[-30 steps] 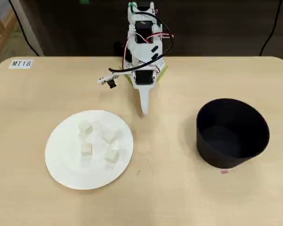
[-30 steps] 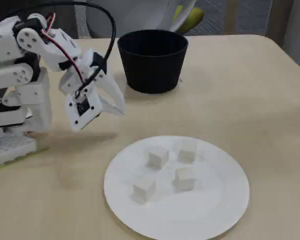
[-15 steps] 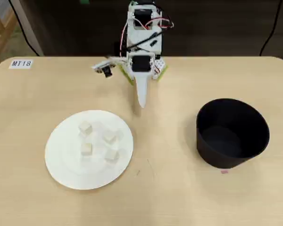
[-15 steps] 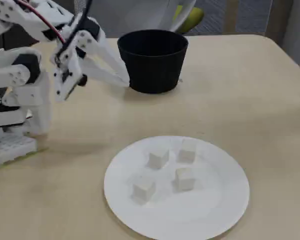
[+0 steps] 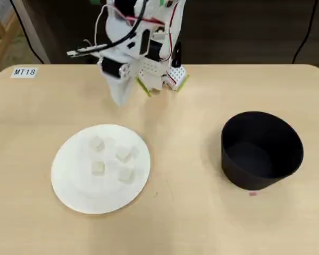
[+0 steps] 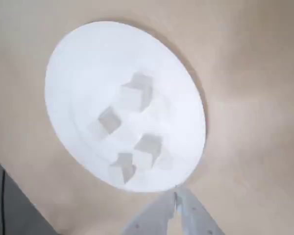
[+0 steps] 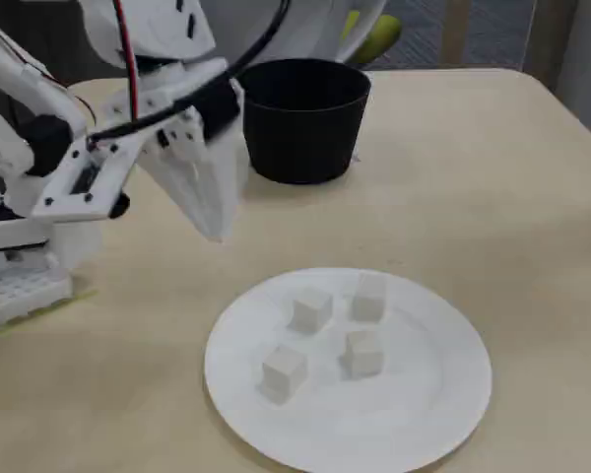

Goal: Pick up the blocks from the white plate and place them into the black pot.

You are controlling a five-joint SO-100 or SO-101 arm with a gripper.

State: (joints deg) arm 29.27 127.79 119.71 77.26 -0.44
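Several small whitish blocks [image 5: 123, 155] [image 6: 133, 94] [image 7: 309, 308] lie on the large white plate [image 5: 77, 183] [image 6: 78, 58] [image 7: 414, 424], at the table's left in the overhead view. The black pot [image 5: 260, 150] [image 7: 303, 123] stands upright at the right in that view; its inside looks empty. My white gripper [image 5: 120, 101] [image 6: 177, 197] [image 7: 215, 233] hangs above the table just beyond the plate's rim, near the arm's base. Its fingers are together with nothing between them.
The arm's base [image 5: 154, 74] [image 7: 25, 281] sits at the table's back edge. A label reading MT18 [image 5: 24, 72] lies at the back left. A small pink mark [image 5: 252, 194] lies beside the pot.
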